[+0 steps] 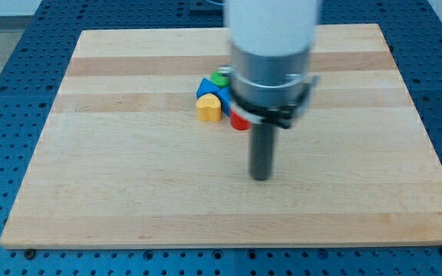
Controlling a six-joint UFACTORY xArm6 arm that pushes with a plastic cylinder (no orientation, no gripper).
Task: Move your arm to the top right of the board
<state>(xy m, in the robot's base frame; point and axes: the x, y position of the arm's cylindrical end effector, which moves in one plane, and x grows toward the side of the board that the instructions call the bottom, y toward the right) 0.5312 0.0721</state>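
My dark rod hangs from the large white and grey arm body at the view's top centre, and my tip (261,177) rests on the wooden board (129,192) a little right of its middle. A tight cluster of blocks lies up and to the left of the tip: a yellow block (209,108), two blue blocks (208,87), a green block (220,77) and a red block (239,123). The arm body partly hides the cluster's right side. The tip is clear of the blocks, below the red one.
The board lies on a blue perforated table (6,92) that shows on all sides. The board's top right corner (378,29) is in view.
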